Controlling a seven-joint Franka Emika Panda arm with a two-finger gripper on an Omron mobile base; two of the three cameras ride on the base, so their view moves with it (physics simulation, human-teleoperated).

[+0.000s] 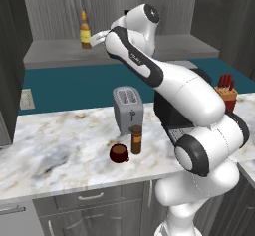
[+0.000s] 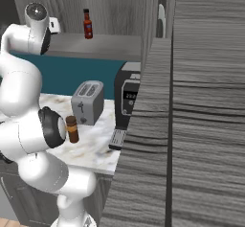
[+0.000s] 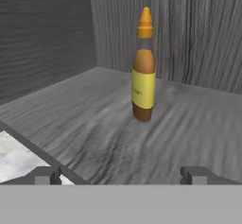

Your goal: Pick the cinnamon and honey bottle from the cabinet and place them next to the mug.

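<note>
The honey bottle (image 1: 85,31) stands upright on the cabinet ledge (image 1: 55,53), amber with a yellow label and an orange cap. My gripper (image 1: 95,39) hovers just right of it, apart from it. In the hand view the honey bottle (image 3: 143,72) is straight ahead, beyond the open gripper (image 3: 123,176), whose fingertips (image 3: 47,175) have nothing between them. The brown cinnamon jar (image 1: 136,139) stands on the marble counter, close beside the dark red mug (image 1: 119,153). The cinnamon (image 2: 72,129) shows again in the right base view.
A grey toaster (image 1: 128,108) stands just behind the jar and mug. A dark appliance (image 2: 128,96) sits to its right, and a block of red-handled knives (image 1: 226,91) beyond. A red bottle (image 2: 87,24) is on the ledge. A cabinet side wall (image 2: 201,125) rises close on the right.
</note>
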